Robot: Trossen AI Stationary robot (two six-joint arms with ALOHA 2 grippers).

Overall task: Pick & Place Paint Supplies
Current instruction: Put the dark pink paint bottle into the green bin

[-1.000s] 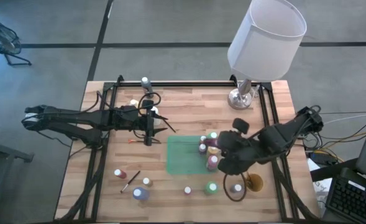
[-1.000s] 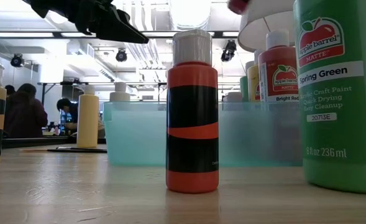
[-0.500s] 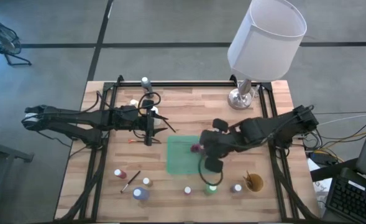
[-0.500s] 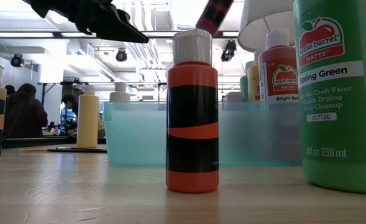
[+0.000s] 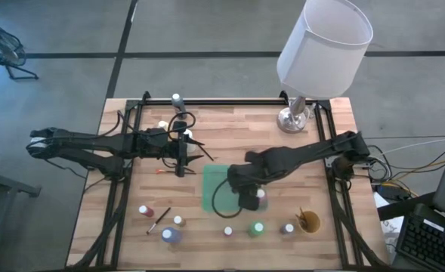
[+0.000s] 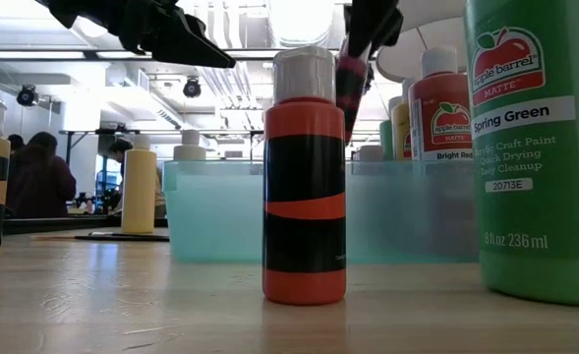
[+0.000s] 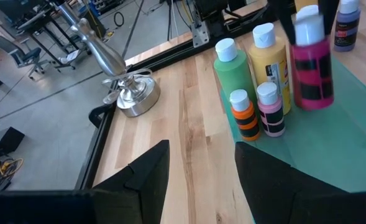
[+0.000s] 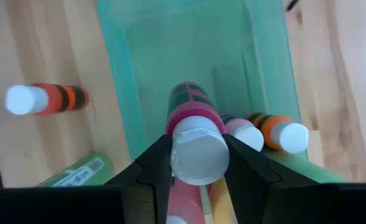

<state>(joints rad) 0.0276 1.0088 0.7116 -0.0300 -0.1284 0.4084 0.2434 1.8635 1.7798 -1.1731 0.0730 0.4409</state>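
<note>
**Arm:** Tool, right: clamped on the cap of one magenta paint bottle, black-banded, white-capped. It hangs over the translucent green bin, bottom end lowest, clear of the floor of the bin as far as I can judge.

**Clerk:** Contents of bin?

**Arm:** Item: pink bottle. Item: orange bottle with black bands. Also a green bottle, a yellow bottle and a red bottle, standing together at one end. The rest of the floor is bare.

**Clerk:** How is the step to be done well?

**Arm:** Judgement only: bring the bottle upright before lowering, since it looks tilted from worktop level. Aim for the bare stretch just beside the standing group, not touching it. Part the fingers only once the base sits flat, then lift straight up so the cap is not dragged over.

**Clerk:** Risk?

**Arm:** Knocking the pink or orange bottle, both small and light.

**Clerk:** Tool, left?

**Arm:** Tool, left: fingers apart, nothing held, waiting over the worktop on the left side.

**Clerk:** Outstanding stock?

**Arm:** Several bottles outside the bin along the near edge, among them a Spring Green bottle and an orange one.
</note>
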